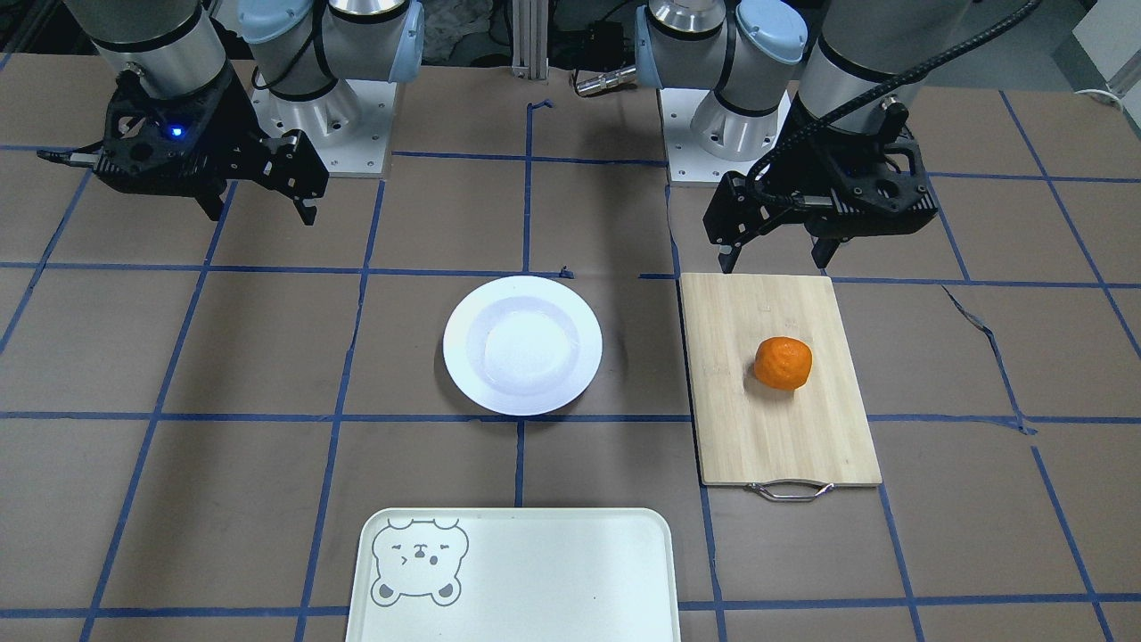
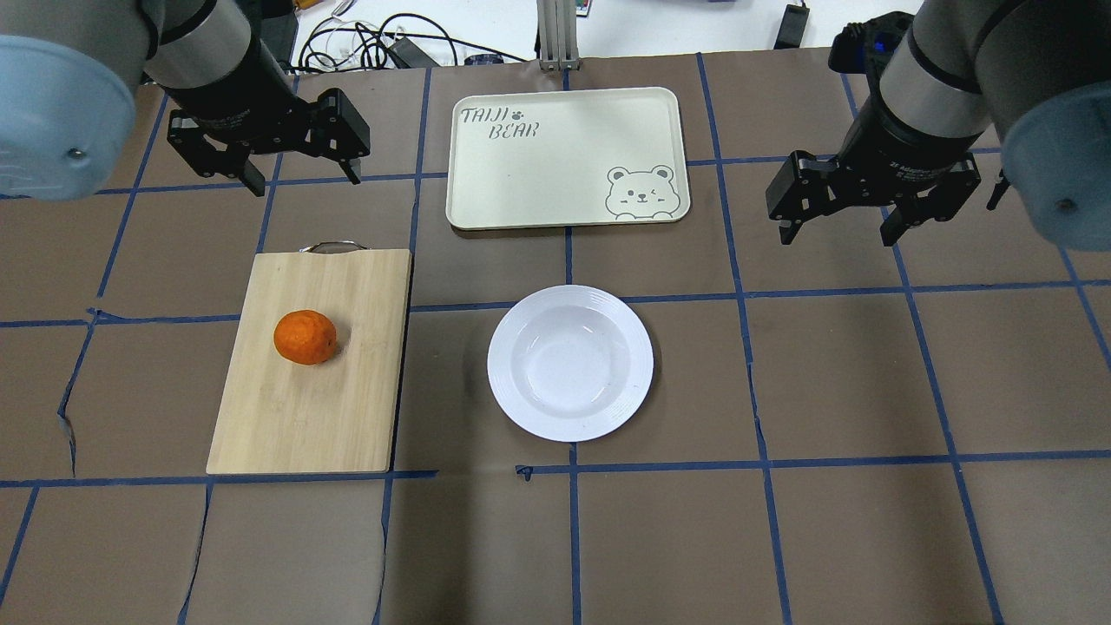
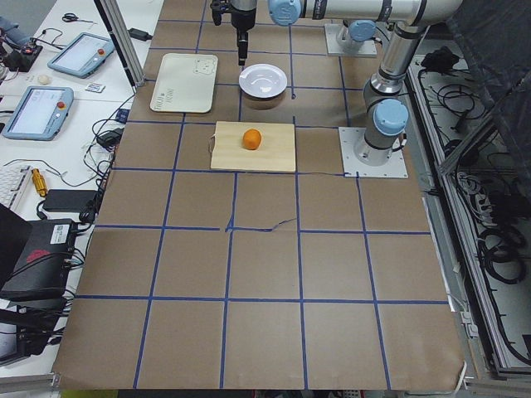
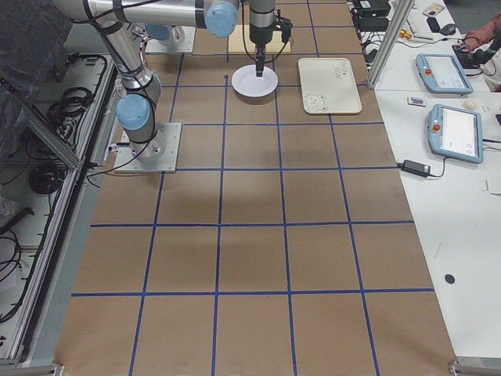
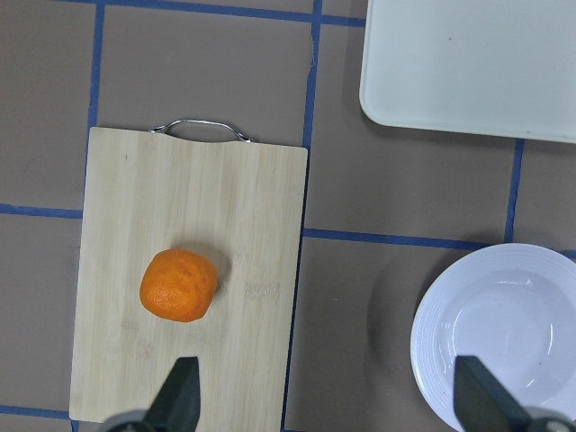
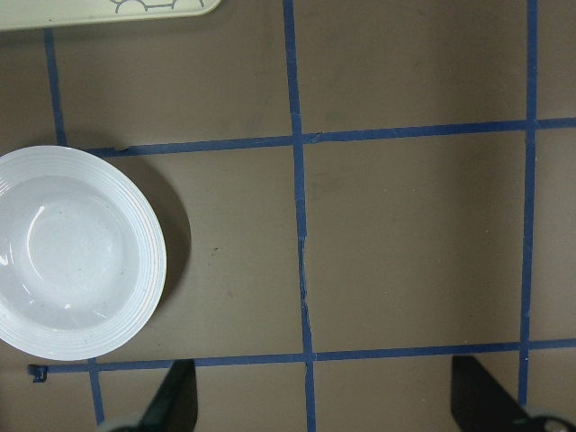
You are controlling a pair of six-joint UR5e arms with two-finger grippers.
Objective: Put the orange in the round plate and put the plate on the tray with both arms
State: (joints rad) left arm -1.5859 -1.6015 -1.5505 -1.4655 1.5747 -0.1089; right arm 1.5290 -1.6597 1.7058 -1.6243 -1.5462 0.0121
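Note:
The orange (image 2: 305, 337) (image 1: 783, 363) (image 5: 178, 285) rests on a bamboo cutting board (image 2: 312, 408). To its right the white round plate (image 2: 569, 362) (image 1: 522, 345) (image 6: 72, 252) lies empty on the table. The cream tray (image 2: 564, 156) (image 1: 535, 571) lies beyond the plate, bare. Above the board hangs my left gripper (image 2: 305, 182) (image 1: 774, 261) (image 5: 330, 400), open and empty. My right gripper (image 2: 838, 236) (image 1: 261, 217) (image 6: 326, 396) hovers to the right of the plate and tray, open and holding nothing.
The cutting board's metal handle (image 2: 331, 246) faces the far side. Blue tape lines cross the brown table cover. The arm bases (image 1: 321, 116) stand at the robot's edge. Beside the table, benches hold tablets (image 4: 458, 133) and cables.

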